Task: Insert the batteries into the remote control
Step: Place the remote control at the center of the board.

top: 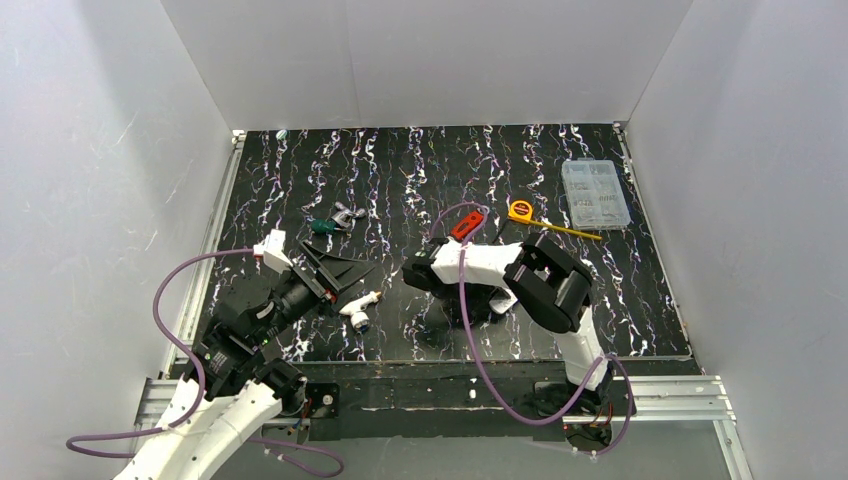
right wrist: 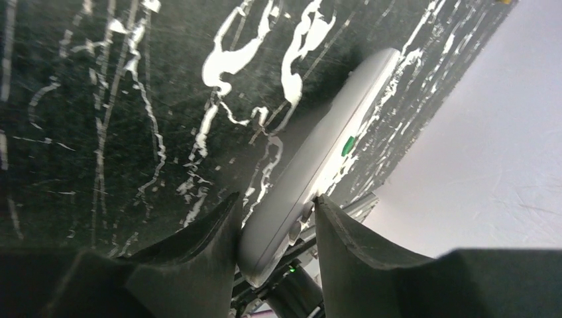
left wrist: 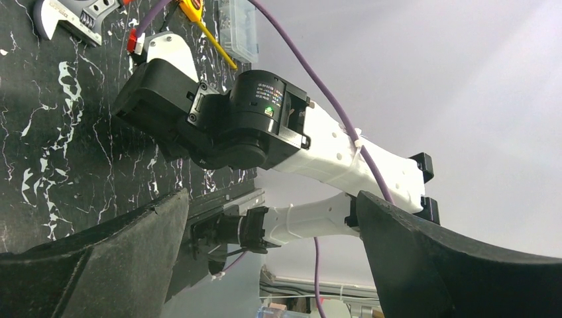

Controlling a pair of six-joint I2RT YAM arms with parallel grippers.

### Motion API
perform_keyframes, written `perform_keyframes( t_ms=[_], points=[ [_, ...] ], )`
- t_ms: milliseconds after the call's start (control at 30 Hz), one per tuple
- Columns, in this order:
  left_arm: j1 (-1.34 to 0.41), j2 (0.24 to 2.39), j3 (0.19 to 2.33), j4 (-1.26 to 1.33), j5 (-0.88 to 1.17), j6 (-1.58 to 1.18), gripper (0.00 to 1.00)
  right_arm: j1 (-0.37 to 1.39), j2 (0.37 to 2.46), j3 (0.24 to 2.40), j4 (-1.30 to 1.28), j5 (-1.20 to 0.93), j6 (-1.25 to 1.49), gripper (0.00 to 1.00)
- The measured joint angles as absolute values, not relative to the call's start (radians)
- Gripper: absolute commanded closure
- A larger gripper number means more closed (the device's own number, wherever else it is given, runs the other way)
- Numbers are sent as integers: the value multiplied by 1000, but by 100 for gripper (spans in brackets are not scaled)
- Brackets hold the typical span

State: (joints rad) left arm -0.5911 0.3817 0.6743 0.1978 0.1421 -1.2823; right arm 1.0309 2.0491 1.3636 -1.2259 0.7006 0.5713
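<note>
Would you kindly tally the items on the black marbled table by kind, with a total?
Silver wrench: 1
Yellow tape measure: 1
Clear plastic compartment box: 1
White orange-tipped tube tool: 1
Small red item: 1
Slim white remote control: 1
Total: 6

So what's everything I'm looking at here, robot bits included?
table: one, black with white veining, under everything.
storage box: one, clear, far right corner.
tape measure: one, yellow, tape pulled out, just left of the box.
red tool: one, red, mid-table, right beside the right arm.
green and silver tool: one, left of centre.
tube: one, white with an orange tip, near edge, by the left gripper.
remote: one, white, between the right gripper's fingers.
batteries: none visible in any view.
left gripper: one, black, open and empty.
right gripper: one, black, closed on the remote.
</note>
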Motion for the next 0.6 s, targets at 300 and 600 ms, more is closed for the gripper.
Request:
perform_keyframes(
  t_ms=[300, 600],
  points=[
    [-591, 381, 674, 192, 142, -1281, 2, 1031, 2057, 1364, -1159, 658, 553, 37],
    [-591, 368, 674, 176, 141, -1278, 2, 1028, 2041, 1368, -1167, 632, 496, 22]
  ],
)
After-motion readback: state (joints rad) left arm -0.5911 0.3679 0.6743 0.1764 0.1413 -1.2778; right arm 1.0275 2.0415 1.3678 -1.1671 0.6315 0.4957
